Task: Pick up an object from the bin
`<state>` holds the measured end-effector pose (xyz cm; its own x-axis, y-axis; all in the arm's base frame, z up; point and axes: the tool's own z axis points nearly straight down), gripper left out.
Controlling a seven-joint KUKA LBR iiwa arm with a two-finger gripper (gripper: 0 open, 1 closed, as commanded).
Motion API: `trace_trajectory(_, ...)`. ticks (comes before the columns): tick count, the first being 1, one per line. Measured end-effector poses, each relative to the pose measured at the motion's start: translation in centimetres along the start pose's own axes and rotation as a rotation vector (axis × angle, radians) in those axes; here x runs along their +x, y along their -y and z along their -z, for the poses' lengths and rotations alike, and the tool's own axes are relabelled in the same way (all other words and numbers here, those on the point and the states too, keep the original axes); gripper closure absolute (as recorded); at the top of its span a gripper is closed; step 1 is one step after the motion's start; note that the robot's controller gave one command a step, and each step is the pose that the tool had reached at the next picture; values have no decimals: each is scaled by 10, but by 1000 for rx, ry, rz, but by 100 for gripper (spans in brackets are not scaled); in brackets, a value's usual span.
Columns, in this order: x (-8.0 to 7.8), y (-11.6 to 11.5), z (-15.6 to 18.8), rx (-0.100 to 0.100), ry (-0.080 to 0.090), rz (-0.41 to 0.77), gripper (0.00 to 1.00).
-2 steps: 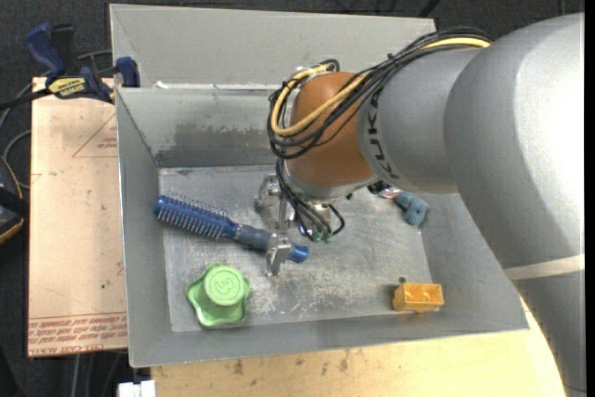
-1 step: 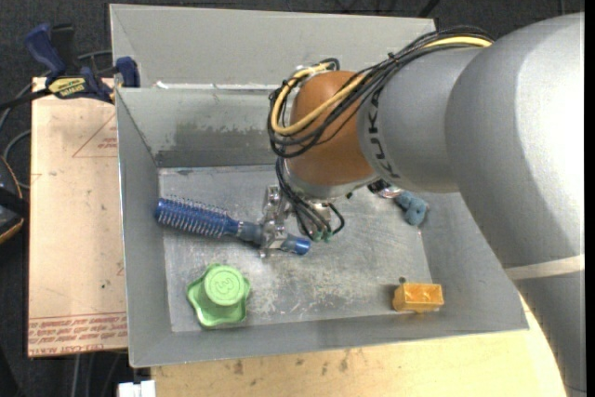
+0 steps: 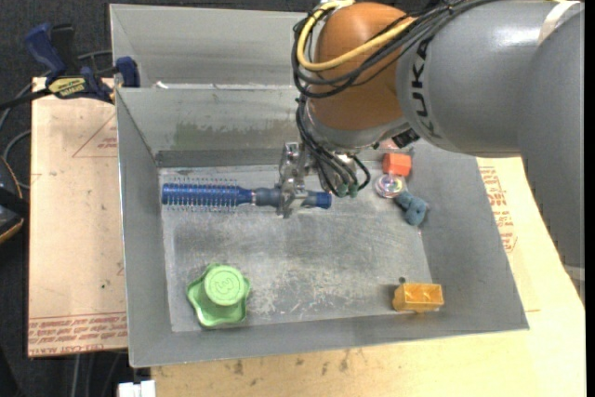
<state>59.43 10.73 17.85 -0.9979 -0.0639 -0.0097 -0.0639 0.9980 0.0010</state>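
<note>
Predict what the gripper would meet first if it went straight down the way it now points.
Probably the handle of the blue brush, which lies right under the gripper. Whether they already touch is unclear from this angle.

blue brush, green knob, yellow block, orange cube, grey bin

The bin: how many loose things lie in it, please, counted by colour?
Blue: 2, brush and small angular piece
Green: 1, round lobed piece
Yellow: 1, block
Orange-red: 1, small cube
Pale, silvery: 1, small round piece
Total: 6
</note>
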Motion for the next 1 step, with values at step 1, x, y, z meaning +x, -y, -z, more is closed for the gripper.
trace_trajectory(1,-4,6,181,-1,1,-31,100)
